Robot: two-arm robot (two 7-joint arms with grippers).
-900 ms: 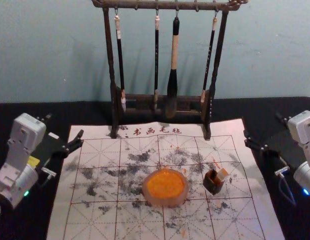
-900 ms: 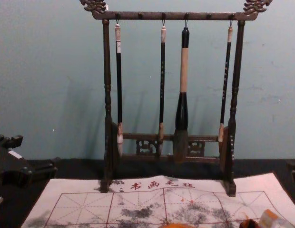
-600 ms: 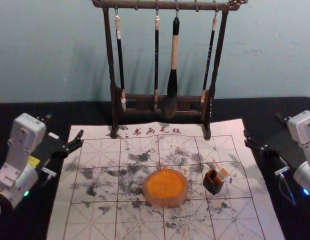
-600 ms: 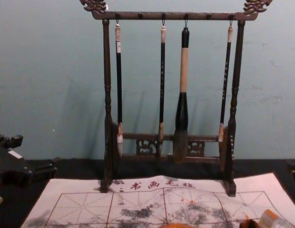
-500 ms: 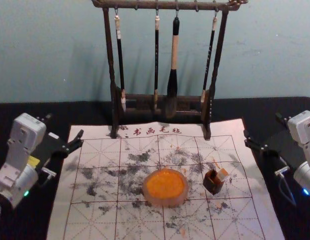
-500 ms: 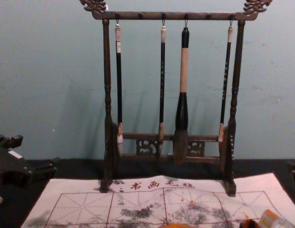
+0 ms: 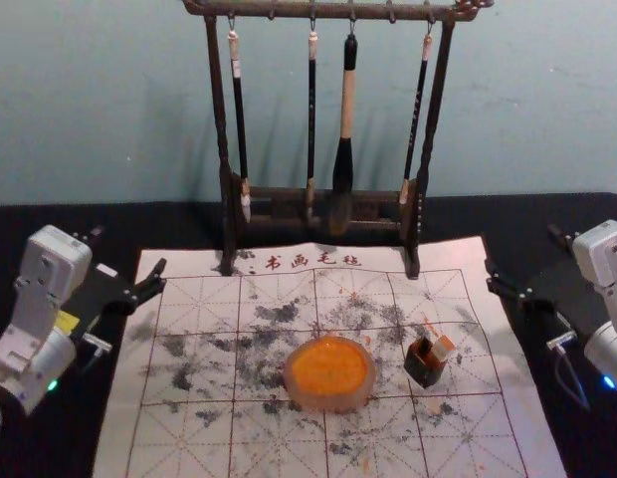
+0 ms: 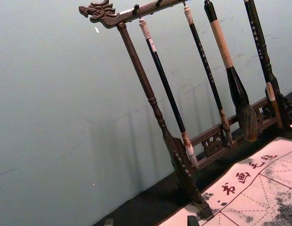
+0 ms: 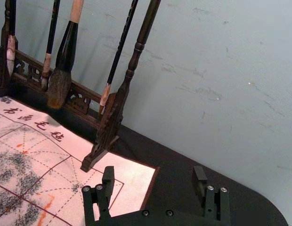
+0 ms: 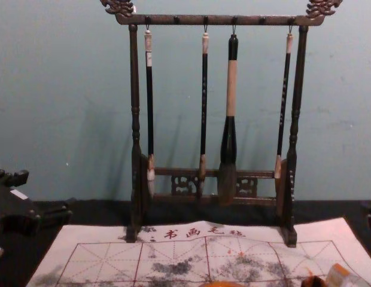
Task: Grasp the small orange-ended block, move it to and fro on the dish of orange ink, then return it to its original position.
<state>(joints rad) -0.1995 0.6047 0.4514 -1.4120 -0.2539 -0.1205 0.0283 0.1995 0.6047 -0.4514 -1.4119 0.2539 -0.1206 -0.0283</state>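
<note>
The small block, pale with orange on it, stands tilted in a small dark brown holder right of centre on the mat. In the chest view the block rises at the bottom edge. Left of the holder lies the round dish of orange ink. My left gripper is open and empty beside the mat's far left corner; the left wrist view catches its fingertips low down. Off the far right corner, my right gripper is also open, and in its wrist view the right gripper has nothing between its fingers.
A dark wooden rack with several hanging brushes stands at the far edge of the ink-stained mat. Behind it is a pale wall. Black table surface borders the mat on both sides.
</note>
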